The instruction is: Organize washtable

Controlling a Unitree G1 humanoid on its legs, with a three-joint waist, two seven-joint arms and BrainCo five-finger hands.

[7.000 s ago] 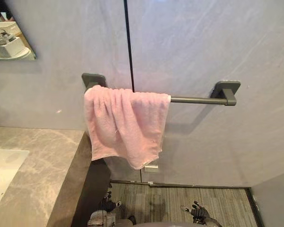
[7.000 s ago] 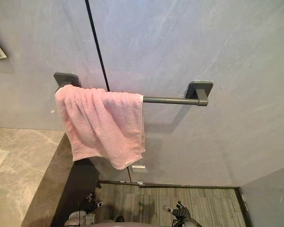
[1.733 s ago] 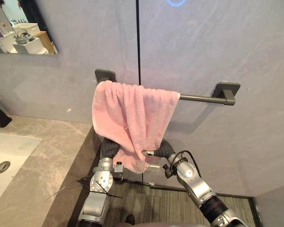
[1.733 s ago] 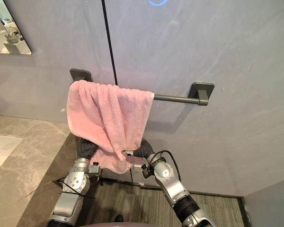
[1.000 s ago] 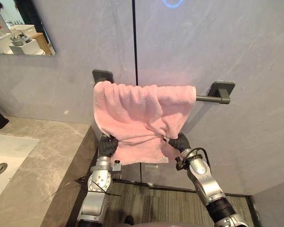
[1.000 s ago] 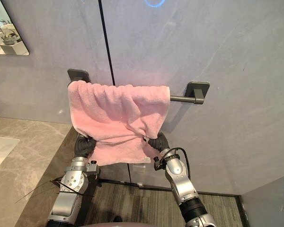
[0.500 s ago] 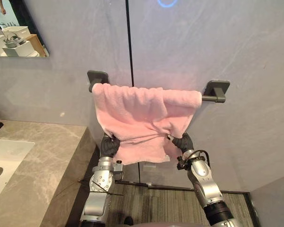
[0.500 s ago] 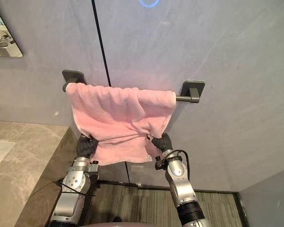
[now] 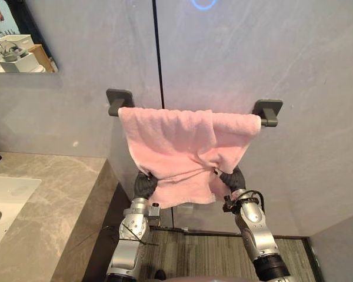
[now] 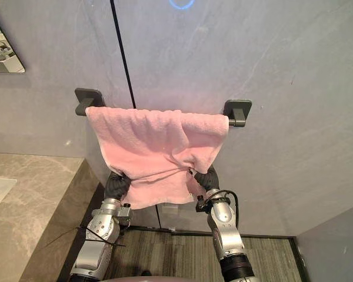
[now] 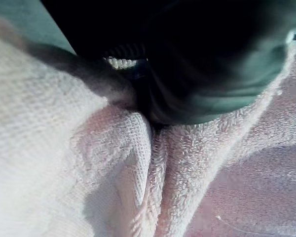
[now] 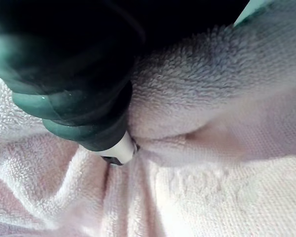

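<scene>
The left hand (image 9: 145, 185) and right hand (image 9: 231, 178) each pinched the pink towel (image 9: 182, 138), apparently to spread it flat along the towel rail (image 9: 267, 113).

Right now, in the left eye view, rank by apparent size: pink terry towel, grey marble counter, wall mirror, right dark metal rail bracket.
Tied first: pink terry towel and grey marble counter look alike; counter runs off frame.
Third: wall mirror.
Fourth: right dark metal rail bracket.

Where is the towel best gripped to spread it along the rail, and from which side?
Its lower corners, from below: the towel hangs over the rail, leaving the hem free to pinch. Left robot hand and right robot hand grip there.
</scene>
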